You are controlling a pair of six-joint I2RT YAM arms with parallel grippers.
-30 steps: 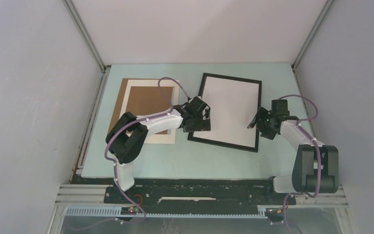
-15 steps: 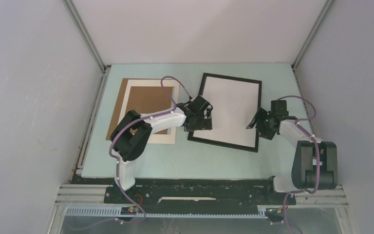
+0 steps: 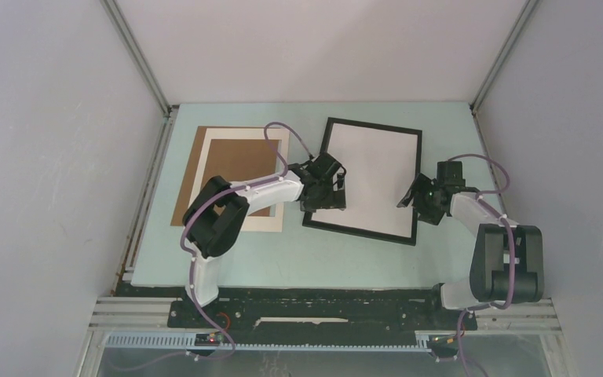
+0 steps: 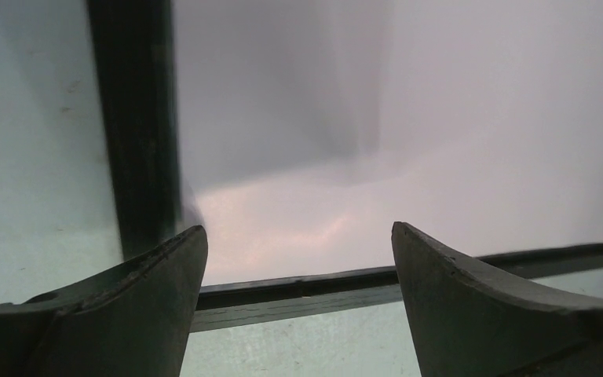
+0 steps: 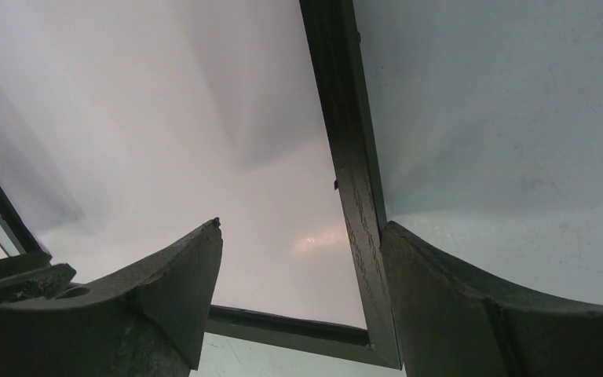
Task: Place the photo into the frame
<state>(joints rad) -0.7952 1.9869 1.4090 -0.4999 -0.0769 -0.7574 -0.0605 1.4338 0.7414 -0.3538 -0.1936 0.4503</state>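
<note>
The frame (image 3: pixel 375 125) lay flat on the table (image 3: pixel 283 259), right of centre, its opening filled edge to edge with plain white. Whether that was the photo lying face down could not be told, and no dark printed side showed anywhere. The left gripper (image 3: pixel 331 190) hovered over the frame's near-left corner, fingers spread wide and holding nothing. The right gripper (image 3: pixel 411 196) hovered over the right edge toward the near corner, likewise spread and empty. At the left, a white mat sat on a brown board. The frame looked light but rigid, its pane slick and breakable — best taken by the thin black rim, not the glass.
</note>
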